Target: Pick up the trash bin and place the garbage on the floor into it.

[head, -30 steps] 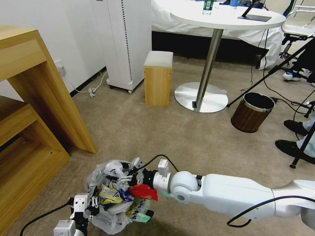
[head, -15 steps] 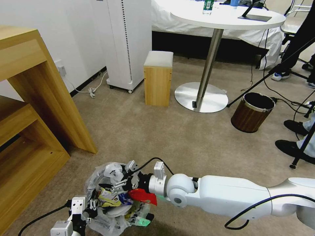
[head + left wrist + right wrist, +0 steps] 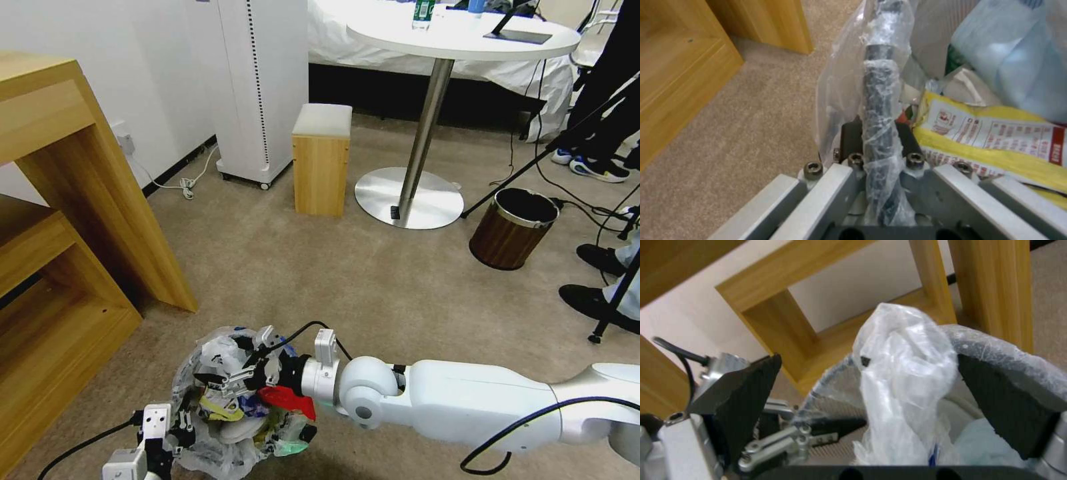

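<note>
Down at the front of the beige carpet, just off the corner of the light wooden shelf unit (image 3: 73, 267), sits the small round trash bin (image 3: 200, 360) lined with a crinkly translucent whitish plastic bag, crammed to the brim with garbage. The left gripper (image 3: 179, 427) comes up from below and is clamped tight on the near rim; in the left wrist view its black pads (image 3: 849, 136) press from both sides on the dark, bag-wrapped rim (image 3: 878, 110), with a yellow printed wrapper (image 3: 996, 140) lying just inside. The white right arm (image 3: 467, 400) stretches in low from the right, and the right gripper (image 3: 230, 380) hangs over the mouth of the bin with its fingers spread wide and nothing gripped between them; the right wrist view shows its two dark fingertips (image 3: 746, 390) well apart, a bunched fold of the plastic liner (image 3: 902, 373) rising between them. A red wrapper (image 3: 287, 400) sticks out of the heap just under the right wrist, beside a white slipper (image 3: 233, 430) and a bit of green packaging (image 3: 287, 445) at the bin's near side. Farther off stand a brown wood-grain metal-rimmed bin (image 3: 512, 230), a small wooden stool (image 3: 321, 160) with a pale cushion, and a round white pedestal table (image 3: 460, 33).
</note>
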Motion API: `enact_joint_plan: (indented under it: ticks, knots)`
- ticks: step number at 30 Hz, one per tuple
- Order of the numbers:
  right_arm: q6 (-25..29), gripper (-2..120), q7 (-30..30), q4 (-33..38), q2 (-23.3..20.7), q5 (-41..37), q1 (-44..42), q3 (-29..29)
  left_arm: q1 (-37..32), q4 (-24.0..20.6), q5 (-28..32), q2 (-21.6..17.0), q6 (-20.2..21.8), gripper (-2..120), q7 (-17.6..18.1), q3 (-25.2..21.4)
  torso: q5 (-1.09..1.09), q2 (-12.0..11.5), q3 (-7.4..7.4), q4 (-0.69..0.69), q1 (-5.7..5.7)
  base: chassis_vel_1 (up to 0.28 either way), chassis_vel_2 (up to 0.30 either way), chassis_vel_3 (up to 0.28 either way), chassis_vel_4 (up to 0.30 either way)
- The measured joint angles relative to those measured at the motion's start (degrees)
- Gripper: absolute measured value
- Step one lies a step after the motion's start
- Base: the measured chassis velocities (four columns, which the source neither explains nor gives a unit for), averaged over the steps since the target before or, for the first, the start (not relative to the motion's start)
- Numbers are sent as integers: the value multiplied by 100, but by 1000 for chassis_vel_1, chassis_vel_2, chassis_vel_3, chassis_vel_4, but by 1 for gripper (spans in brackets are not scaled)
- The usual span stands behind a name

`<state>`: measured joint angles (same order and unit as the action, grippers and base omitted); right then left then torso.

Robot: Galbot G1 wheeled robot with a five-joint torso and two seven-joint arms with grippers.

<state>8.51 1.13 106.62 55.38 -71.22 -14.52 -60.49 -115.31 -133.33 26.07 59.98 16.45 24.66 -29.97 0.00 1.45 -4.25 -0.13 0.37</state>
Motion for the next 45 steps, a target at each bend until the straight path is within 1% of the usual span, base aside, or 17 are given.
enact_joint_plan:
  ticks: [5,10,12,15,17,29,32,36,39,45]
  knots:
    - [11,100,8,38,-31,-7,-55,-1,21,-2,59,-7,6,0,13,5,0,0,0,0,0,0,0,0,0]
    - [-32,100,-208,-49,-37,51,-180,-114,47,-5,58,5,29,0,20,18,0,-1,0,0,0,0,0,0,0]
    - [-164,100,-326,-146,-20,134,-254,-220,22,-38,16,-9,27,0,16,-9,0,0,0,0,0,0,0,0,0]
    - [-270,100,-350,-174,-2,140,-270,-249,16,-51,2,-23,16,0,21,-35,1,-1,0,0,0,0,0,0,0]
    - [-396,100,-460,-120,29,-55,-261,-276,5,-60,-31,-29,0,0,19,-37,0,0,0,0,0,0,0,0,0]
    - [-435,100,-586,12,97,-319,-204,-382,3,-54,-41,-82,-16,0,29,-44,0,0,0,0,0,0,0,0,0]
    - [-440,100,-656,223,-13,-349,-132,-441,-3,-26,-88,-64,-25,0,30,-26,0,0,0,0,0,0,0,0,0]
    - [-435,100,-724,336,-87,-384,-54,-444,3,-15,-107,-48,-27,0,28,-16,0,-1,0,1,0,0,0,0,0]
    - [-435,100,-691,495,-292,-383,5,-376,3,-14,-101,-48,-42,0,21,-34,0,0,0,0,0,0,0,0,0]
    - [-435,100,-675,797,-515,-349,-87,-268,11,-18,-59,-48,-24,0,20,-64,1,0,0,0,0,0,0,0,0]
